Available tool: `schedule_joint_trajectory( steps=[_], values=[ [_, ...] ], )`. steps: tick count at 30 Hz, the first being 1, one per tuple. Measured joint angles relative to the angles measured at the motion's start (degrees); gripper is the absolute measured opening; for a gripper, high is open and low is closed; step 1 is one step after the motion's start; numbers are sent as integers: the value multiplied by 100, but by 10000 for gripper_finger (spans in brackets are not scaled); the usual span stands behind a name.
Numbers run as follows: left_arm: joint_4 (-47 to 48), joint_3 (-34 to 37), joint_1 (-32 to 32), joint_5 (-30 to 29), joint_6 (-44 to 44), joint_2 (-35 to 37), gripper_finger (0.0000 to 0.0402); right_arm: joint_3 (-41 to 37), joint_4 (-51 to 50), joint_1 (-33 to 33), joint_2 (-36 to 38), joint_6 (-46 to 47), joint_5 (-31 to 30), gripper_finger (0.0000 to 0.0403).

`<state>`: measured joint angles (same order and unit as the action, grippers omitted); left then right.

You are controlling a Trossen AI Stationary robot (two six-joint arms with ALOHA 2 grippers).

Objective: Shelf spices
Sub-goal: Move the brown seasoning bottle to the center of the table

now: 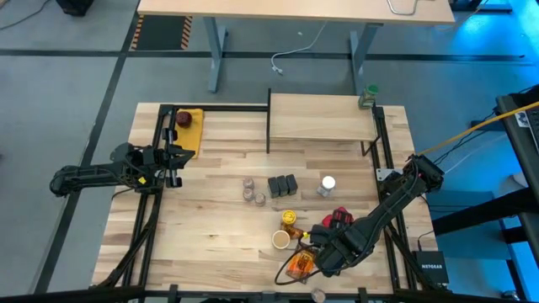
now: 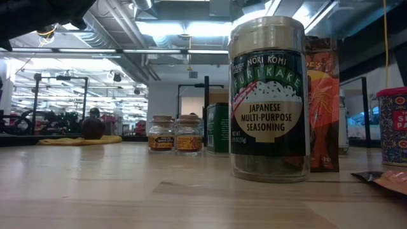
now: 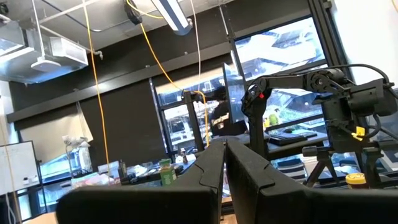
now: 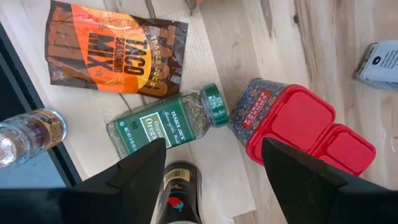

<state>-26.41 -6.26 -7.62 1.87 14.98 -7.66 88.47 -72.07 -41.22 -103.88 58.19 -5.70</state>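
Hovering spread and empty, right gripper [image 4: 208, 171] sits over the lying oregano jar [image 4: 168, 121], beside the red boxes [image 4: 298, 124]. Left gripper [image 1: 177, 157], pinched closed on nothing, waits well apart from that jar.

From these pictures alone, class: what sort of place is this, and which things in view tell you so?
Probably a robotics lab or workshop, not a kitchen. A plank-striped wooden tabletop stands on grey floor between two dark robot arms, the low view shows exposed ceiling ducts and strip lights, and another dark arm on a stand shows by large windows.
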Motion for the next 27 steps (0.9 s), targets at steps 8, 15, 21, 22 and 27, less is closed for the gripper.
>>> schedule_joint_trajectory(
  steps=[8, 15, 21, 22, 27],
  values=[
    [0, 0, 2, 0, 46, 2, 10, 2, 454, 1, 0, -17, -261, 271],
    [0, 0, 0, 0, 44, 2, 10, 2, 767, -6, 0, -74, -701, 271],
    [0, 0, 2, 0, 7, 2, 10, 2, 1494, -1, 0, 52, -681, 271],
    [0, 0, 1, 0, 7, 1, 10, 2, 1643, -1, 0, 52, -679, 272],
    [0, 0, 0, 0, 2, 0, 10, 2, 2279, 1, 0, 56, -567, 305]
  ],
)
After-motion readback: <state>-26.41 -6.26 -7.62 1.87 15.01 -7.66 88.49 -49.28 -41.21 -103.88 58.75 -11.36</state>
